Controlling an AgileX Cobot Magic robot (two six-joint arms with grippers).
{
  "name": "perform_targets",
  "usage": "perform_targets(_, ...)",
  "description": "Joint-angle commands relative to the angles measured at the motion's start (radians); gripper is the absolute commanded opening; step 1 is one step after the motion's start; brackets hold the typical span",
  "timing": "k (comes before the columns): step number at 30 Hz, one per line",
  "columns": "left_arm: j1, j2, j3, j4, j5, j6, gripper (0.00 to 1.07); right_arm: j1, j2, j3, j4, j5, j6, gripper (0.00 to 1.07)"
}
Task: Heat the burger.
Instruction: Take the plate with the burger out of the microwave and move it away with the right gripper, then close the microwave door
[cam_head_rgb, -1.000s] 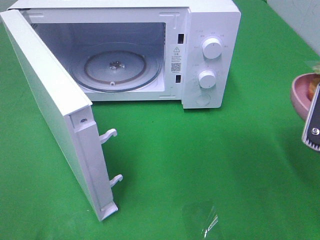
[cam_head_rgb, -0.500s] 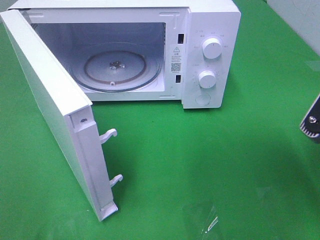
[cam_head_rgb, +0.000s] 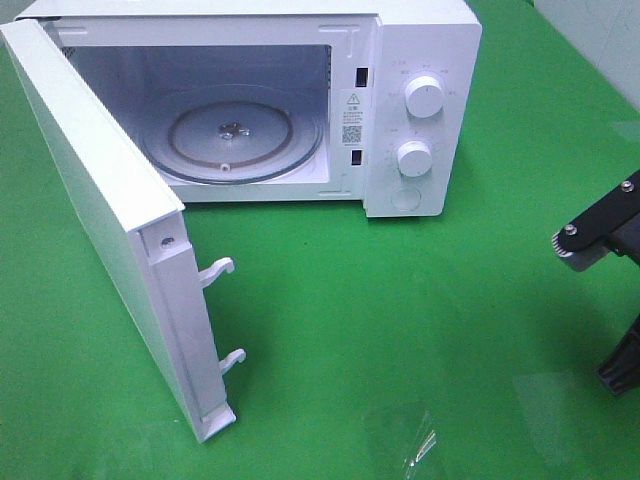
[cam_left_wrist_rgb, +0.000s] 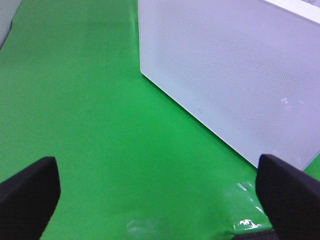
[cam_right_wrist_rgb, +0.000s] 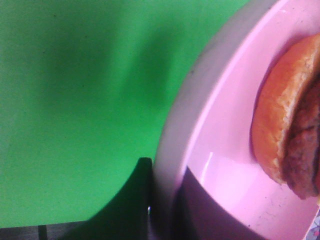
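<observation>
Right gripper (cam_right_wrist_rgb: 165, 200) is clamped on the rim of the pink plate (cam_right_wrist_rgb: 225, 150), which carries the burger (cam_right_wrist_rgb: 285, 125) over the green cloth (cam_head_rgb: 400, 330). Left gripper (cam_left_wrist_rgb: 160, 190) hangs wide open and empty beside the open microwave's (cam_head_rgb: 420, 100) door (cam_left_wrist_rgb: 235, 75).
</observation>
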Motion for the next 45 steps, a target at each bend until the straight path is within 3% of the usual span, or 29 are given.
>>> perform_targets(1, 0.003, -0.016, 0.001, 0.0, -0.009, 0.002, 0.98, -0.015, 0.085, -0.006, -0.083, -0.018, 0.088, 0.02)
perform_targets(8, 0.003, -0.016, 0.001, 0.0, -0.009, 0.002, 0.98, -0.112, 0.219, -0.006, -0.1, -0.134, 0.148, 0.03)
perform_targets(18, 0.003, -0.016, 0.001, 0.0, -0.009, 0.002, 0.98, -0.167, 0.332, -0.011, -0.106, -0.233, 0.205, 0.08)
perform_targets(22, 0.003, -0.016, 0.001, 0.0, -0.009, 0.002, 0.98, -0.165, 0.336, -0.011, -0.1, -0.259, 0.205, 0.2)
perform_targets(24, 0.003, -0.016, 0.001, 0.0, -0.009, 0.002, 0.98, -0.165, 0.336, -0.012, -0.083, -0.264, 0.204, 0.36)
perform_targets(25, 0.003, -0.016, 0.001, 0.0, -0.009, 0.002, 0.98, -0.165, 0.336, -0.012, -0.083, -0.264, 0.204, 0.36)
perform_targets(26, 0.003, -0.016, 0.001, 0.0, -0.009, 0.002, 0.98, -0.165, 0.336, -0.018, -0.061, -0.262, 0.196, 0.45)
perform_targets(27, 0.003, -0.016, 0.001, 0.0, -0.009, 0.002, 0.98, -0.165, 0.336, -0.018, -0.061, -0.262, 0.196, 0.45)
perform_targets(28, 0.003, -0.016, 0.001, 0.0, -0.009, 0.002, 0.98, -0.164, 0.336, -0.028, -0.022, -0.255, 0.172, 0.53)
perform_targets(33, 0.003, -0.016, 0.001, 0.0, -0.009, 0.002, 0.98, -0.164, 0.321, -0.046, 0.035, -0.243, 0.106, 0.6)
perform_targets(42, 0.003, -0.016, 0.001, 0.0, -0.009, 0.002, 0.98, -0.164, 0.012, -0.086, 0.237, -0.275, -0.191, 0.62)
perform_targets(45, 0.003, -0.016, 0.001, 0.0, -0.009, 0.002, 0.98, -0.164, -0.172, -0.088, 0.351, -0.271, -0.346, 0.67)
